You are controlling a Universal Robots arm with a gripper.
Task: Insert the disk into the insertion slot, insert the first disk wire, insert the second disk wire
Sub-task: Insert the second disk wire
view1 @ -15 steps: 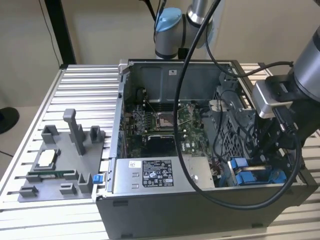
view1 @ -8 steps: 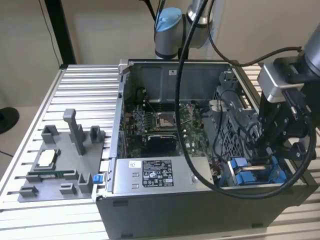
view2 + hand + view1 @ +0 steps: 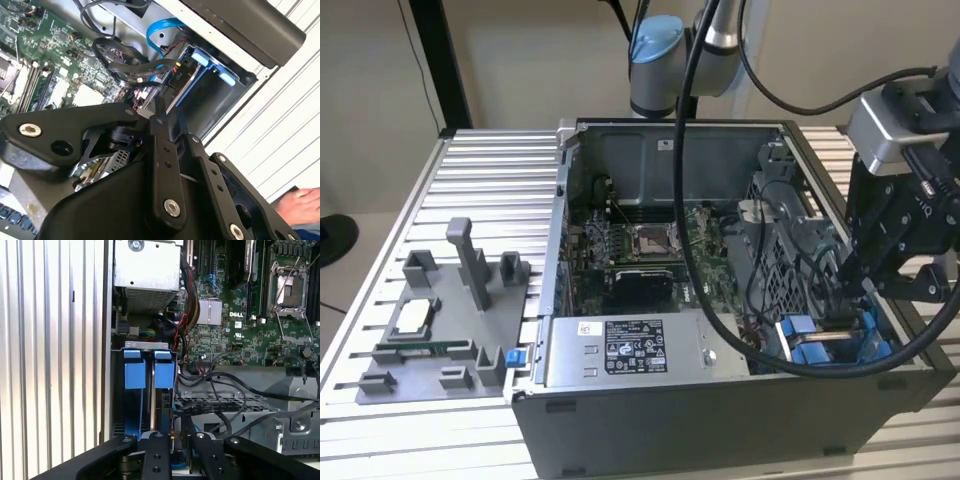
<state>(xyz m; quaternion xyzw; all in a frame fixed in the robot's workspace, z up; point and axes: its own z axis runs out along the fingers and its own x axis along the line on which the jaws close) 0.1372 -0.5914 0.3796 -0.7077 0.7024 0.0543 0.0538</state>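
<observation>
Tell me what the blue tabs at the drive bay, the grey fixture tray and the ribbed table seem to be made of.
Bright blue tabs: likely moulded plastic, with a saturated colour and a matte, even surface.
Grey fixture tray: probably plastic too, dull uniform grey with chunky moulded posts.
Ribbed table: looks like bare aluminium slats, pale with a soft metallic sheen.

I see ribbed aluminium table (image 3: pixel 490 190), pale silver slats running across, same slats in first wrist view. Beige wall (image 3: pixel 520 60) behind, plain, evenly lit, soft indoor light, no hard shadows. Black upright post (image 3: pixel 440 60) at table's far corner on exterior view's left. Thin dark cable (image 3: pixel 412 50) hanging against wall beside post. Dark round object (image 3: pixel 332 240) on floor at far left edge, can't tell what.
</observation>
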